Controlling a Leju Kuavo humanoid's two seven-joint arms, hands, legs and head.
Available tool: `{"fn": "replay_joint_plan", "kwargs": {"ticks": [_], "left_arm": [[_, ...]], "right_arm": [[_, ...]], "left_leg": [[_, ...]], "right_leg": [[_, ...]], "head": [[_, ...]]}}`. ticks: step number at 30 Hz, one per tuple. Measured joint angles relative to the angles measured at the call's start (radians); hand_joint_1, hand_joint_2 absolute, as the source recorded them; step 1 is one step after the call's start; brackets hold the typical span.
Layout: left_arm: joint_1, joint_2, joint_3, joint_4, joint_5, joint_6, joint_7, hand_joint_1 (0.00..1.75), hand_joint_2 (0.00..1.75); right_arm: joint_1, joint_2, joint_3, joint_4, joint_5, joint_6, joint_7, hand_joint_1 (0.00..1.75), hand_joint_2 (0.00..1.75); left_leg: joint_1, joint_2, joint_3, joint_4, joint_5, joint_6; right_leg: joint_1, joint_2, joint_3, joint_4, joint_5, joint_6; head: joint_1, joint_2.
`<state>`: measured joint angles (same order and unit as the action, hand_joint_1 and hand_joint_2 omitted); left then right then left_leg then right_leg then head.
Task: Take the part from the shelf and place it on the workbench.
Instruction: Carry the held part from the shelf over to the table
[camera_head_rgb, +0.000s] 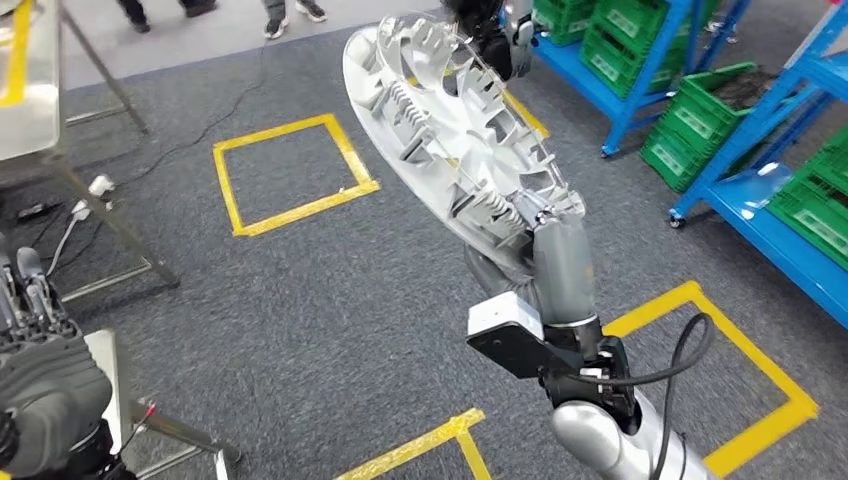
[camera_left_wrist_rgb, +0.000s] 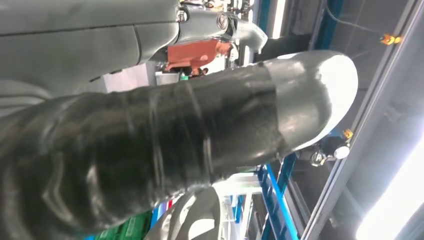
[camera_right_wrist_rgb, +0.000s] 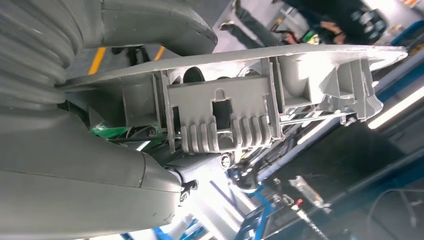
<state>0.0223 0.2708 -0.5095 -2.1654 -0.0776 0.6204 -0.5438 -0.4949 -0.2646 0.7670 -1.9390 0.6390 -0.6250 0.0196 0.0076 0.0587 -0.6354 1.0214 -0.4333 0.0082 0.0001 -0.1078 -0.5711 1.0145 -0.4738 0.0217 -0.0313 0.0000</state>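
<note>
Above grey carpet marked with yellow tape squares (camera_head_rgb: 290, 172), the right hand (camera_head_rgb: 548, 232) grips a silver wheel cover (camera_head_rgb: 450, 130) by its rim.

Held tilted in the air, the wheel cover shows its ribbed back with clips and a wire ring; the right wrist view looks along that back (camera_right_wrist_rgb: 220, 115), thumb clamped on the edge. Blue shelves hold green crates (camera_head_rgb: 700, 125) to the right, and a metal workbench (camera_head_rgb: 30, 100) stands at far left. Whether the left hand (camera_head_rgb: 35, 300), low at the left, is open or closed cannot be told.
</note>
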Motion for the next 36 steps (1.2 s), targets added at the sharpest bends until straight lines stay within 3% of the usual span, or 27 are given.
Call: {"fn": "replay_joint_plan", "kwargs": {"ticks": [2, 3, 6, 7, 9, 11, 13, 14, 16, 17, 18, 19, 21, 23, 24, 25, 27, 29, 30, 32, 34, 36], "left_arm": [[-0.002, 0.000, 0.003, -0.001, 0.002, -0.004, -0.005, 0.00, 0.00], [-0.004, 0.000, 0.004, -0.001, 0.005, -0.004, -0.009, 0.00, 0.00], [-0.018, 0.000, 0.006, 0.000, 0.022, -0.005, -0.018, 0.00, 0.00], [-0.021, 0.000, 0.006, 0.001, 0.027, -0.006, -0.019, 0.00, 0.00], [-0.022, 0.000, 0.007, 0.003, 0.034, -0.006, -0.019, 0.00, 0.00], [-0.025, 0.000, 0.009, 0.005, 0.036, -0.006, -0.020, 0.00, 0.00], [-0.031, 0.000, 0.011, 0.006, 0.035, -0.006, -0.021, 0.00, 0.00], [-0.034, 0.000, 0.012, 0.006, 0.035, -0.006, -0.022, 0.00, 0.00], [-0.036, 0.000, 0.015, 0.007, 0.035, -0.006, -0.022, 0.00, 0.00], [-0.036, 0.000, 0.016, 0.007, 0.035, -0.005, -0.022, 0.00, 0.00], [-0.037, 0.002, 0.017, 0.007, 0.034, -0.005, -0.022, 0.00, 0.00], [-0.040, 0.003, 0.019, 0.007, 0.033, -0.005, -0.021, 0.00, 0.00], [-0.048, 0.006, 0.021, 0.008, 0.033, -0.005, -0.018, 0.00, 0.00], [-0.052, 0.008, 0.022, 0.012, 0.033, -0.005, -0.012, 0.00, 0.00], [-0.053, 0.008, 0.022, 0.014, 0.031, -0.005, -0.010, 0.00, 0.00], [-0.055, 0.009, 0.022, 0.016, 0.028, -0.004, -0.007, 0.00, 0.00], [-0.061, 0.011, 0.022, 0.019, 0.018, -0.002, -0.001, 0.00, 0.00], [-0.068, 0.012, 0.022, 0.020, 0.012, 0.003, 0.002, 0.00, 0.00], [-0.071, 0.012, 0.022, 0.020, 0.010, 0.007, 0.002, 0.00, 0.00], [-0.071, 0.013, 0.022, 0.021, 0.003, 0.015, 0.001, 0.00, 0.00], [-0.071, 0.014, 0.022, 0.020, -0.006, 0.022, -0.004, 0.00, 0.00], [-0.071, 0.014, 0.022, 0.018, -0.024, 0.031, -0.008, 0.00, 0.00]], "right_arm": [[-0.005, 0.002, 0.000, 0.001, 0.000, 0.002, -0.001, 1.75, 1.75], [-0.008, 0.003, -0.001, 0.002, 0.000, 0.004, -0.001, 1.75, 1.75], [-0.018, 0.004, 0.000, 0.005, 0.004, 0.009, 0.002, 1.75, 1.75], [-0.019, 0.004, 0.001, 0.006, 0.006, 0.010, 0.004, 1.75, 1.75], [-0.020, 0.004, 0.002, 0.008, 0.010, 0.010, 0.008, 1.75, 1.75], [-0.021, 0.005, 0.004, 0.010, 0.012, 0.009, 0.012, 1.75, 1.75], [-0.024, 0.006, 0.006, 0.011, 0.012, 0.008, 0.015, 1.75, 1.75], [-0.026, 0.007, 0.007, 0.012, 0.013, 0.008, 0.016, 1.75, 1.75], [-0.031, 0.009, 0.009, 0.013, 0.014, 0.007, 0.016, 1.75, 1.75], [-0.032, 0.010, 0.010, 0.014, 0.014, 0.007, 0.018, 1.75, 1.75], [-0.033, 0.012, 0.011, 0.015, 0.014, 0.006, 0.019, 1.75, 1.75], [-0.034, 0.014, 0.011, 0.015, 0.014, 0.005, 0.021, 1.75, 1.75], [-0.034, 0.016, 0.012, 0.017, 0.013, 0.003, 0.024, 1.75, 1.75], [-0.032, 0.016, 0.014, 0.021, 0.012, 0.002, 0.028, 1.75, 1.75], [-0.029, 0.016, 0.015, 0.022, 0.012, 0.001, 0.030, 1.75, 1.75], [-0.026, 0.017, 0.016, 0.023, 0.012, 0.001, 0.033, 1.75, 1.75], [-0.021, 0.017, 0.020, 0.024, 0.013, 0.001, 0.038, 1.75, 1.75], [-0.019, 0.017, 0.022, 0.024, 0.015, 0.002, 0.041, 1.75, 1.75], [-0.019, 0.017, 0.024, 0.024, 0.016, 0.003, 0.042, 1.75, 1.75], [-0.017, 0.017, 0.026, 0.025, 0.018, 0.005, 0.042, 1.75, 1.75], [-0.016, 0.018, 0.029, 0.025, 0.017, 0.007, 0.042, 1.75, 1.75], [-0.011, 0.018, 0.031, 0.027, 0.012, 0.009, 0.041, 1.75, 1.75]], "left_leg": [[0.001, -0.026, -0.003, -0.003, 0.006, 0.012], [0.003, -0.037, -0.002, -0.005, 0.008, 0.017], [0.006, -0.074, -0.002, -0.008, 0.013, 0.030], [0.005, -0.089, -0.004, -0.008, 0.014, 0.033], [0.003, -0.119, -0.007, -0.006, 0.015, 0.035], [0.003, -0.149, -0.008, -0.003, 0.017, 0.034], [0.004, -0.175, -0.013, 0.000, 0.020, 0.028], [0.007, -0.185, -0.018, 0.000, 0.024, 0.021], [0.015, -0.208, -0.028, -0.003, 0.034, 0.005], [0.017, -0.207, -0.033, -0.005, 0.037, -0.001], [0.015, -0.187, -0.040, 0.001, 0.034, -0.006], [0.012, -0.156, -0.053, 0.022, 0.020, -0.009], [0.010, -0.088, -0.105, 0.128, -0.033, -0.015], [0.015, -0.067, -0.158, 0.239, -0.073, -0.024], [0.018, -0.064, -0.162, 0.252, -0.070, -0.028], [0.020, -0.059, -0.146, 0.227, -0.052, -0.031], [0.019, -0.023, -0.070, 0.102, -0.009, -0.033], [0.013, 0.005, -0.012, 0.012, 0.007, -0.022], [0.009, 0.006, -0.005, 0.001, 0.002, -0.013], [0.008, -0.020, -0.006, 0.000, 0.006, 0.003], [0.011, -0.044, -0.005, -0.003, 0.009, 0.015], [0.012, -0.067, -0.004, -0.004, 0.010, 0.023]], "right_leg": [[-0.003, -0.011, 0.001, 0.003, -0.005, 0.012], [-0.006, 0.003, -0.006, 0.018, -0.018, 0.016], [-0.011, 0.079, -0.080, 0.178, -0.098, 0.022], [-0.011, 0.091, -0.111, 0.242, -0.120, 0.021], [-0.010, 0.100, -0.135, 0.283, -0.116, 0.016], [-0.009, 0.121, -0.089, 0.178, -0.051, 0.004], [-0.009, 0.165, -0.031, 0.054, -0.007, -0.009], [-0.008, 0.179, -0.016, 0.024, -0.003, -0.012], [-0.004, 0.172, -0.005, 0.008, -0.002, -0.015], [-0.004, 0.160, -0.001, 0.001, 0.003, -0.018], [-0.005, 0.148, 0.005, -0.010, 0.009, -0.022], [-0.007, 0.136, 0.011, -0.021, 0.015, -0.025], [-0.006, 0.109, 0.016, -0.030, 0.019, -0.030], [-0.004, 0.081, 0.014, -0.029, 0.017, -0.031], [-0.004, 0.068, 0.014, -0.029, 0.016, -0.030], [-0.004, 0.055, 0.014, -0.028, 0.015, -0.028], [-0.003, 0.032, 0.013, -0.021, 0.008, -0.020], [0.002, 0.014, 0.010, -0.009, -0.001, -0.007], [0.004, 0.005, 0.010, -0.006, -0.003, -0.001], [0.002, -0.011, 0.010, -0.004, -0.008, 0.010], [-0.004, 0.019, -0.005, 0.028, -0.033, 0.021], [-0.008, 0.074, -0.055, 0.137, -0.088, 0.025]], "head": [[0.004, 0.000], [0.006, 0.000], [0.023, 0.000], [0.029, 0.000], [0.036, 0.000], [0.044, 0.000], [0.047, 0.000], [0.048, 0.000], [0.051, 0.000], [0.053, 0.000], [0.051, 0.000], [0.047, 0.000], [0.035, 0.000], [0.026, 0.000], [0.022, 0.000], [0.018, 0.000], [0.009, 0.000], [0.004, 0.000], [0.004, 0.000], [0.010, 0.000], [0.016, 0.000], [0.028, 0.000]]}}
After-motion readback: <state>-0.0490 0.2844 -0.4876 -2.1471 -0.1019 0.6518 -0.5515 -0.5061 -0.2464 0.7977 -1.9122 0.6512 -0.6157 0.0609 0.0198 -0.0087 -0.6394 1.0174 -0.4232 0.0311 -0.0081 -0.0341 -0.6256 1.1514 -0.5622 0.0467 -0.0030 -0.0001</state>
